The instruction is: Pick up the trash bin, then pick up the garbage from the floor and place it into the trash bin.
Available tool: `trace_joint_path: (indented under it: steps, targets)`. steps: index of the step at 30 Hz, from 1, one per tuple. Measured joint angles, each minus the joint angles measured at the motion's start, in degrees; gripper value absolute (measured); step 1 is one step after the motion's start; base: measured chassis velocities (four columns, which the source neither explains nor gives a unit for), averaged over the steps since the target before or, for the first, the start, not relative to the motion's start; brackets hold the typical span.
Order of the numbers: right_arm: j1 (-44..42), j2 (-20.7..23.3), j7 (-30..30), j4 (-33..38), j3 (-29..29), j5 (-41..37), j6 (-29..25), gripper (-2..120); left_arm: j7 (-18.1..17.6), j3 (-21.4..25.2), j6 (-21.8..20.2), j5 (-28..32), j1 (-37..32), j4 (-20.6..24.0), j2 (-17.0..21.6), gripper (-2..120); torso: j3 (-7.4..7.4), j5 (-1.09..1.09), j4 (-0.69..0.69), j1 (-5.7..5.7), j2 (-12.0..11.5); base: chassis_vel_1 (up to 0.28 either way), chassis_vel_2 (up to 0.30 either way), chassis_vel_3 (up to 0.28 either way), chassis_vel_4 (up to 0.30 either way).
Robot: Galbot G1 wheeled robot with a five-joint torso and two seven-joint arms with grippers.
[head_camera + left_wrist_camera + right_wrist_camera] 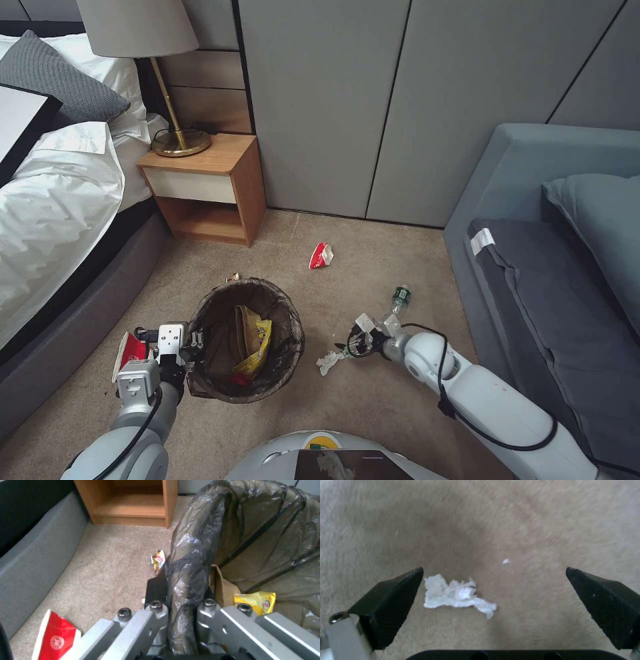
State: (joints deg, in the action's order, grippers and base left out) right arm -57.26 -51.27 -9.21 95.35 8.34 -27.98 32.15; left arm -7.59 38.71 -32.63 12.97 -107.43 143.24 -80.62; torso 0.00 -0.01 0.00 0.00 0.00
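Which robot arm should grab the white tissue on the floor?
The right. Its tool hangs open right over the tissue, so it likely only has to lower and close. The left tool is busy, shut on the bin rim.

At ten o'clock we see a wooden nightstand (207, 187) carrying a brass lamp (170, 100); a white-sheeted bed (53, 200) lies at nine, a grey sofa (553, 267) at three.
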Motion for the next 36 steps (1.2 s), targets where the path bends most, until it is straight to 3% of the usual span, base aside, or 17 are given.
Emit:
trace_joint_path:
  steps: [11, 36]
  targets:
    - [3.51, -3.46, 3.41, -4.48, 5.5, -0.03, 3.98, 100, 0.15, -0.07, 0.05, 0.34, 0.44, 0.0, -0.19, 5, -0.01, 0.01, 0.0, 0.0, 0.0, 0.0, 0.0, 0.0, 0.0]
    - [4.03, -5.46, 3.81, -8.4, 8.39, 1.69, 4.41, 100, -0.81, 0.69, -0.5, 0.35, 0.11, 0.0, -1.18, 5, 0.0, 0.01, 0.0, 0.0, 0.0, 0.0, 0.0, 0.0, 0.0]
